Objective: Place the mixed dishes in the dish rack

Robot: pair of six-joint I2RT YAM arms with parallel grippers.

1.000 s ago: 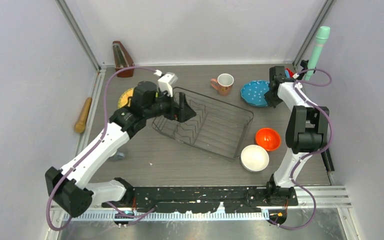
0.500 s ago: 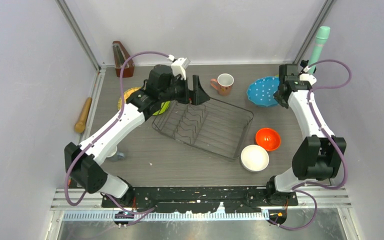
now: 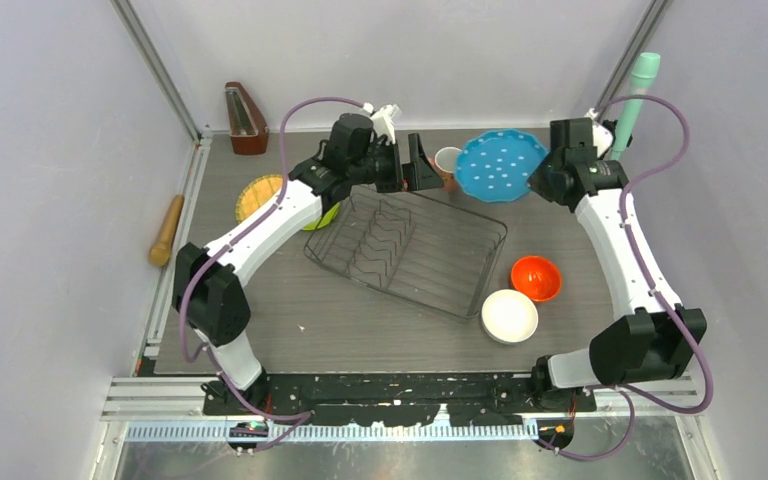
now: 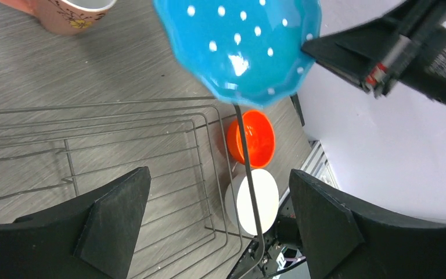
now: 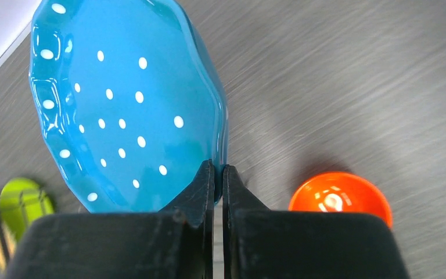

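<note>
My right gripper (image 3: 545, 177) is shut on the rim of the blue dotted scalloped plate (image 3: 500, 166) and holds it lifted above the table at the back; it also shows in the right wrist view (image 5: 128, 104) and the left wrist view (image 4: 241, 46). My left gripper (image 3: 422, 172) is open and empty above the far edge of the dish rack (image 3: 480, 262), next to the pink mug (image 3: 448, 161). The orange bowl (image 3: 536, 278) and white bowl (image 3: 509, 316) sit right of the rack. The yellow-orange plate (image 3: 252, 194) and lime green plate (image 3: 326, 214) lie left of it, partly under my left arm.
A wooden rolling pin (image 3: 167, 230) lies along the left wall. A brown metronome (image 3: 245, 119) stands at the back left. A mint green cylinder (image 3: 638, 88) leans in the back right corner. The pale grey-blue cup is hidden.
My right gripper has lifted the blue plate off the table and carried it left and up. My left arm has stretched further right along the rack's far edge toward the mug.
</note>
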